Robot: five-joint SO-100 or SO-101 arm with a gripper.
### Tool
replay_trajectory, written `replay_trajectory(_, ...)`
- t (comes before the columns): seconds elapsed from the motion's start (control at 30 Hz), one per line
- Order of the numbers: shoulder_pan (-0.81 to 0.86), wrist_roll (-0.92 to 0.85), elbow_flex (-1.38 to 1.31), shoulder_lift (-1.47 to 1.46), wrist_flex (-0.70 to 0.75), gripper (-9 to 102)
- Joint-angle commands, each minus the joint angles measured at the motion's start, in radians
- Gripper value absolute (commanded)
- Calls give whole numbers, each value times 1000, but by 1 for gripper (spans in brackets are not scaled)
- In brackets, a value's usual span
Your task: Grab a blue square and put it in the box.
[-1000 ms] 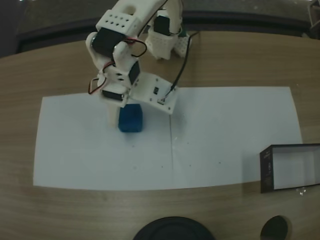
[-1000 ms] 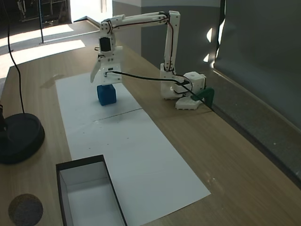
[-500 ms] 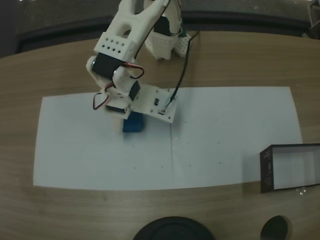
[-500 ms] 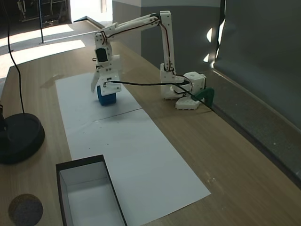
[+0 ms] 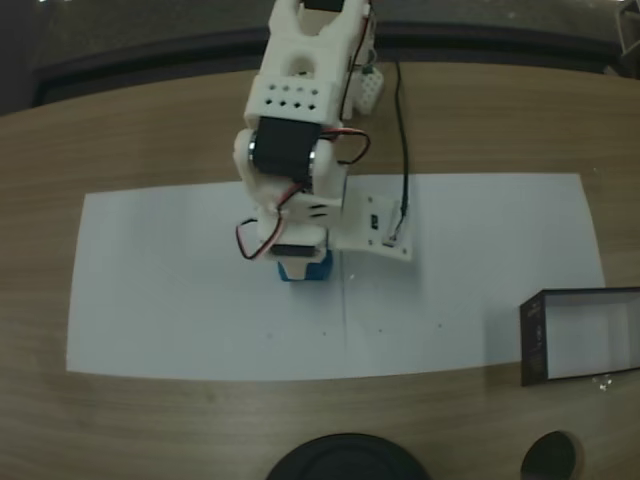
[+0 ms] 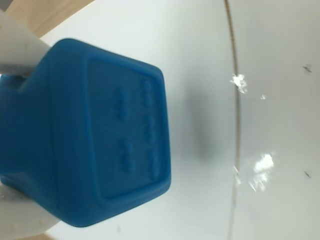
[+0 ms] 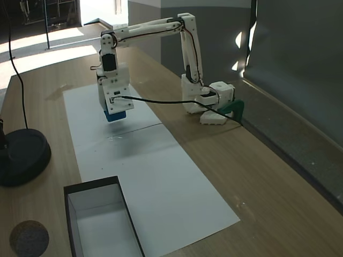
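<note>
A white, 3D-printed arm holds the blue square [image 7: 114,115] clear of the wooden surface [image 7: 257,176], its end effector [image 7: 114,113] clamped on the cube's sides. In a fixed view from the side, the cube hangs above a long sheet of white paper [image 7: 155,176], casting a soft shadow onto the sheet below it. Left of the paper in that view sits a round black disc base [image 7: 21,155] with a thin black cable rising from it, and a small, dark, speckled round pad [image 7: 29,238] lies near the bottom corner. The box [image 7: 72,195], shallow and rectangular with thin black walls and a pale inside, rests at the near end of the paper, well apart from the cube.

In a fixed view from above, the cube [image 5: 303,270] peeks out beneath the arm's white housing and black servo, near the paper's middle crease; the box [image 5: 530,340] stands at the right edge.

In the wrist view, the cube [image 6: 100,135] looms large at the left, matte and smooth, with rounded edges and a recessed face carrying raised dots. A white finger [image 6: 17,50] presses its upper-left side. Small white flecks dot the paper [image 6: 270,75] beside a thin curved crease.
</note>
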Motion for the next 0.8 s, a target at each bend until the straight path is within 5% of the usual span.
replay_trajectory(0.0, -161, 32, -259, 123, 75, 4)
replay_trajectory(0.17, -495, 29, -621, 123, 137, 5)
replay_trajectory(0.33, -724, 28, -784, 3, 5, 5)
replay_trajectory(0.77, -746, 5, -1127, -420, -121, 4)
